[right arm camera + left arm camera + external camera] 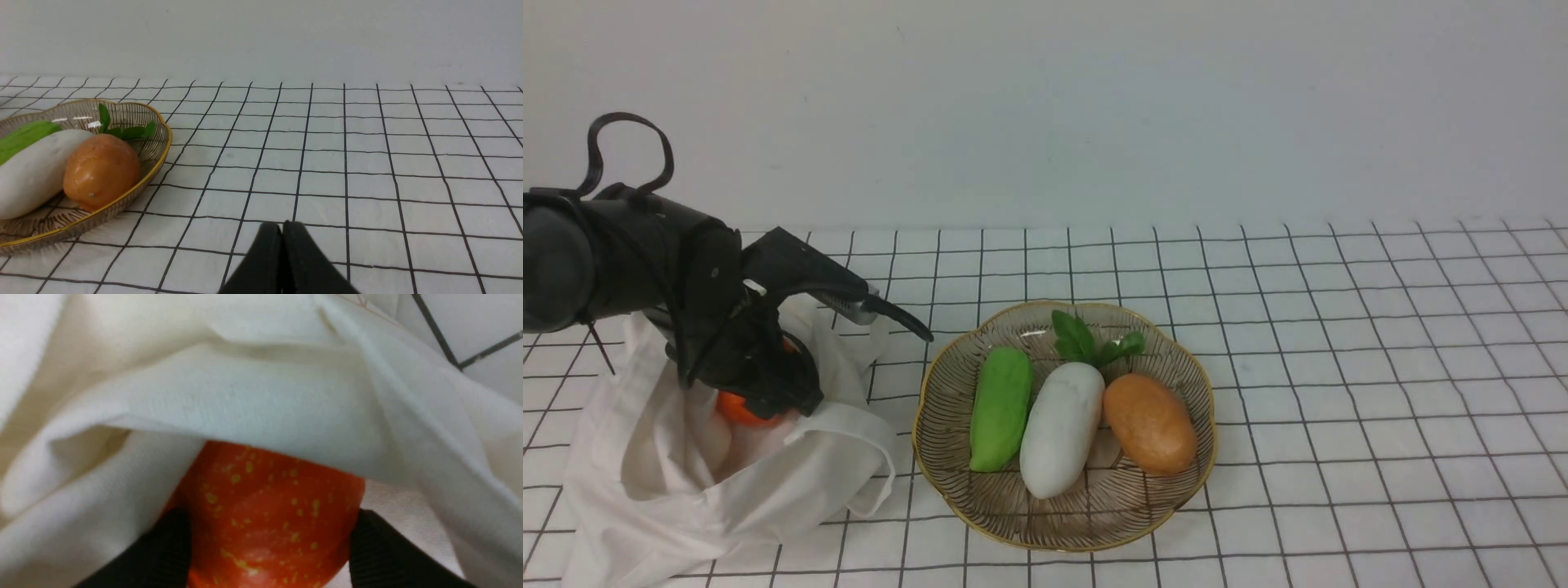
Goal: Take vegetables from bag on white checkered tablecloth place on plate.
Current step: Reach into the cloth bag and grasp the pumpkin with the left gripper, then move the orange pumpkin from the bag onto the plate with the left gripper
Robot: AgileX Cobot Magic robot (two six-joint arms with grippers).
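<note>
Three on the plate, the orange one is in the bag

The round see-through brown plate with a wavy gold rim point(1064, 545) has three toy vegetables on it: a long green one point(1001, 408), a fat white one point(1062, 429) and a lumpy orange-brown one point(1150, 423). That part looks done.

The bright orange, speckled toy pumpkin point(269, 514) is in the soft off-white cloth bag point(849, 433), at the left of the white cloth with thin black squares point(1323, 392). The left tool point(267, 535) looks clamped on its sides. It must go up, out and right to the plate. A pale, round thing point(712, 441) sits next to it, so maybe more is left. The right tool point(280, 230) has its tips together, with nothing in them.
</note>
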